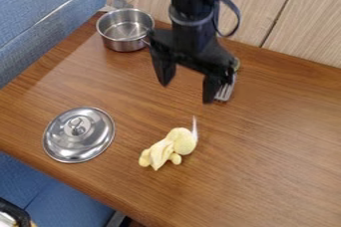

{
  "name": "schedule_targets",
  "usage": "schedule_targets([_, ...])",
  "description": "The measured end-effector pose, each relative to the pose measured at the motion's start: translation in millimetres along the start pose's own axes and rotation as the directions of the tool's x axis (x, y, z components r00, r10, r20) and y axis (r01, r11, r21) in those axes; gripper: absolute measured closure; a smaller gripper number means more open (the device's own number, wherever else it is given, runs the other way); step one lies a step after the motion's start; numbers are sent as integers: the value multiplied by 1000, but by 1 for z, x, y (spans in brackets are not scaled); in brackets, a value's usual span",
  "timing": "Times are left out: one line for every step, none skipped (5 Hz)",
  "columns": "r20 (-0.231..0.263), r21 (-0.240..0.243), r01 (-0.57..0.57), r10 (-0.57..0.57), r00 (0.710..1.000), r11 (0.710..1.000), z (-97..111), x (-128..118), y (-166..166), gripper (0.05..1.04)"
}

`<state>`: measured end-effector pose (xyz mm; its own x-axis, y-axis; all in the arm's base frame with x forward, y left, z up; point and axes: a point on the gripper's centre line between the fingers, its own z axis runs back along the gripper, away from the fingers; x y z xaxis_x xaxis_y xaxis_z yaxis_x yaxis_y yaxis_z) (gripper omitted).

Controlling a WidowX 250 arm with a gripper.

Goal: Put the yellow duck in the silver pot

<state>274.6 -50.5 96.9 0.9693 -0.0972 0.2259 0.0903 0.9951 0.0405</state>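
Observation:
My gripper [186, 90] hangs over the upper middle of the table, open, its two fingers spread with nothing between them. Lower down and nearer the camera, the yellow duck [170, 147], a soft toy with a white tag, lies on the wood, apart from the gripper. At the table's upper left stands the silver pot [124, 30], uncovered, its inside visible; the gripper's body is just to the right of it.
A silver lid [79, 134] with a knob lies left of the duck. A fork [225, 90] is partly hidden behind the gripper's right finger. Wood panelling [293, 22] borders the far side, blue cushions [40, 22] the left.

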Motion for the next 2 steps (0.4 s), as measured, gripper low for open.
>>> schedule_targets([-57, -54, 66, -70, 996, 996, -9, -27, -8, 83])
schedule_targets([-93, -74, 110, -117, 989, 991, -22, -42, -8, 83])
